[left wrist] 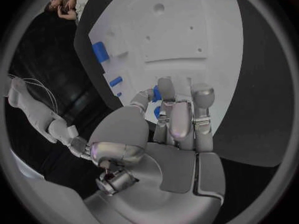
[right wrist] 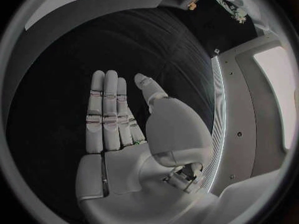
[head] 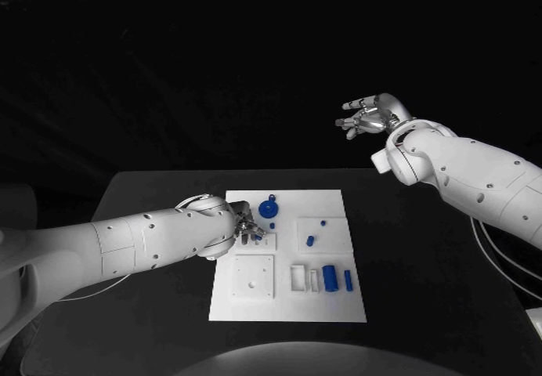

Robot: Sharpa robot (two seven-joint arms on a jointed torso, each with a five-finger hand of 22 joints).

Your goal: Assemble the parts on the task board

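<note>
You will find no readable writing, brand or label on anything here.

Your left hand (head: 245, 228) is low over the flat white rectangular task board (head: 288, 305), at its left edge about a third of the way down from the far end. In the left wrist view its silver fingers (left wrist: 181, 115) are curled together over the board, with a small blue part (left wrist: 156, 94) between their tips and the thumb; it looks pinched there, though the grip itself is partly hidden.

Your right hand (head: 370, 117) is raised well above and beyond the table's far right corner, well apart from the board. In the right wrist view its fingers (right wrist: 104, 115) lie straight and side by side, the thumb set off to one side, and nothing is in it.

On the board, a round blue disc-shaped part (head: 269, 209) lies near the far edge, just beside your left hand. A short blue cylinder part (head: 330, 277) lies on its side at the near right, with a slimmer blue bar part (head: 348, 280) just beside it. Two small blue pin parts (head: 311, 239) sit on the raised white square block near the middle right.

The black table (head: 429, 298) carries the board at its centre.
</note>
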